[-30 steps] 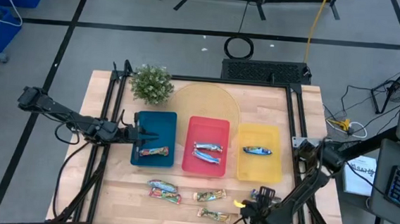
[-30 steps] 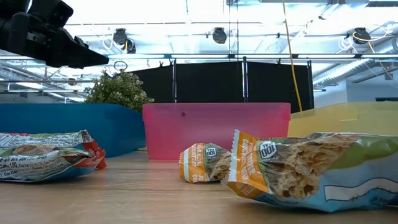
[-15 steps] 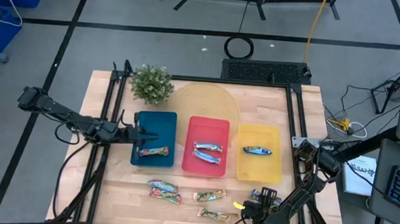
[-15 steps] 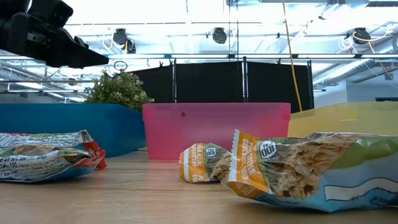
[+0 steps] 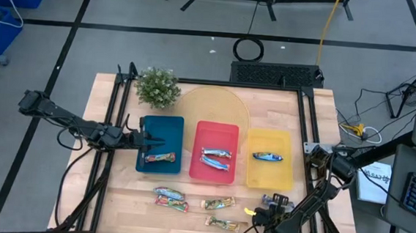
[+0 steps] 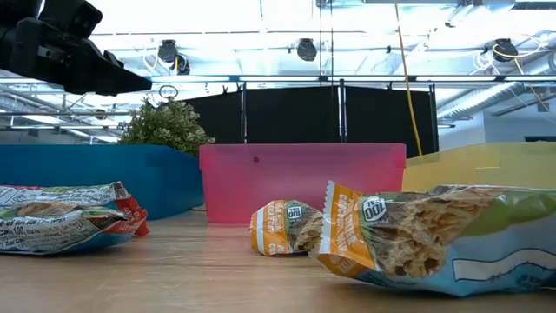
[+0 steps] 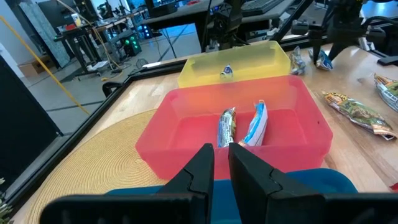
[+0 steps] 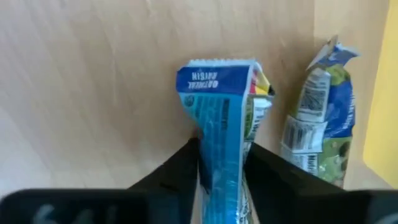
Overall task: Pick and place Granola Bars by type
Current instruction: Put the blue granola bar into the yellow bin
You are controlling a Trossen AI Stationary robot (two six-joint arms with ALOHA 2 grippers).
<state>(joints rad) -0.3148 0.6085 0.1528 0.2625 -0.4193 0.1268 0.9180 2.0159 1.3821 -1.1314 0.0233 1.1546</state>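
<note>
My right gripper (image 5: 266, 211) is near the table's near right corner, in front of the yellow tray (image 5: 285, 173), closing on a blue bar (image 8: 217, 124). A second blue-green bar (image 8: 314, 127) lies beside it on the wood. My left gripper (image 7: 222, 167) hovers slightly open over the blue tray (image 5: 164, 128), where one red-green bar (image 5: 159, 157) lies flat. Two silvery-blue bars (image 5: 216, 158) lie in the pink tray (image 5: 216, 129), and one blue bar (image 5: 267, 157) lies in the yellow tray. Several multicolour bars (image 5: 171, 197) lie on the table's near part. My right gripper has the blue bar between its two fingers, which are closing on its near part (image 8: 219, 168). The bar runs along the fingers and sticks out past their tips, with its crimped end (image 8: 214, 78) farthest from them. Whether it is lifted clear of the wood I cannot tell.
A small potted plant (image 5: 156, 86) stands at the far left, next to a round woven mat (image 5: 212, 106) behind the trays. Loose bars (image 6: 282, 228) lie close in front of the low camera. Bare wood lies between the trays and the near edge.
My right arm has shifted slightly, with its gripper closing on the blue bar near the yellow tray's front. The left arm has kept still.
</note>
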